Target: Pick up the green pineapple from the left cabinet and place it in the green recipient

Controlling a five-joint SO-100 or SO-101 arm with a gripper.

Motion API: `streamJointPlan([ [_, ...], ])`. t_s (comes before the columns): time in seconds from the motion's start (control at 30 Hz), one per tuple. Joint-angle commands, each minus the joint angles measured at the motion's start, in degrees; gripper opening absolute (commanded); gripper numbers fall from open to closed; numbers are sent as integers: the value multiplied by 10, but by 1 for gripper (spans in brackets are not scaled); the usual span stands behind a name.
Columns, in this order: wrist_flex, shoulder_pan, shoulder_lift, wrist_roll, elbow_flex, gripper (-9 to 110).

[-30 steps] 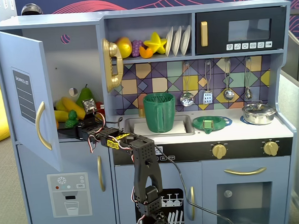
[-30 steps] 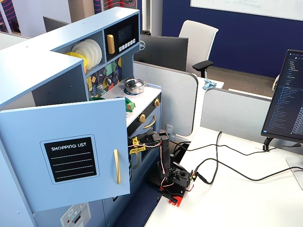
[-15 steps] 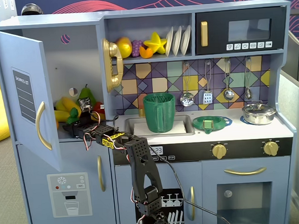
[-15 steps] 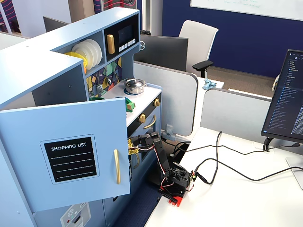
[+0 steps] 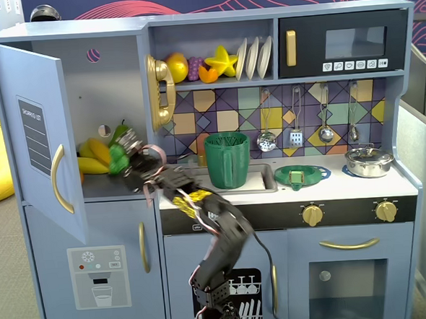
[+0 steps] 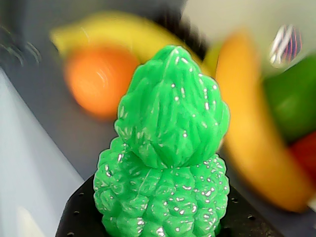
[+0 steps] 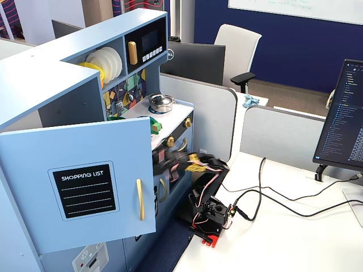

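Observation:
My gripper (image 5: 125, 162) is shut on the green pineapple (image 5: 117, 164) at the open front of the left cabinet (image 5: 114, 79), just above its shelf. In the wrist view the bumpy bright-green pineapple (image 6: 165, 163) fills the middle with its crown pointing up, and black jaw parts show on both sides of its base around my gripper (image 6: 163, 222). The cabinet's blue door (image 5: 35, 141) stands swung open to the left. The green recipient (image 5: 227, 161), a tall dark-green ribbed cup, stands in the sink to the right of the arm in a fixed view.
Bananas (image 5: 90, 158) and a dark-green pear (image 5: 121, 130) lie on the cabinet shelf behind the gripper; an orange (image 6: 98, 81) and a banana (image 6: 256, 143) show blurred in the wrist view. A flat green strainer (image 5: 301, 174) and a metal pot (image 5: 368, 161) sit on the counter.

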Motion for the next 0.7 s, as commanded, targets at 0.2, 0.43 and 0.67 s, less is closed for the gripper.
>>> streamJointPlan([
  [0.2,202,189,183,75,-97,0],
  [0.43,206,359,42,188,-248,0],
  [0.67,98,429,-131,186,-322,0],
])
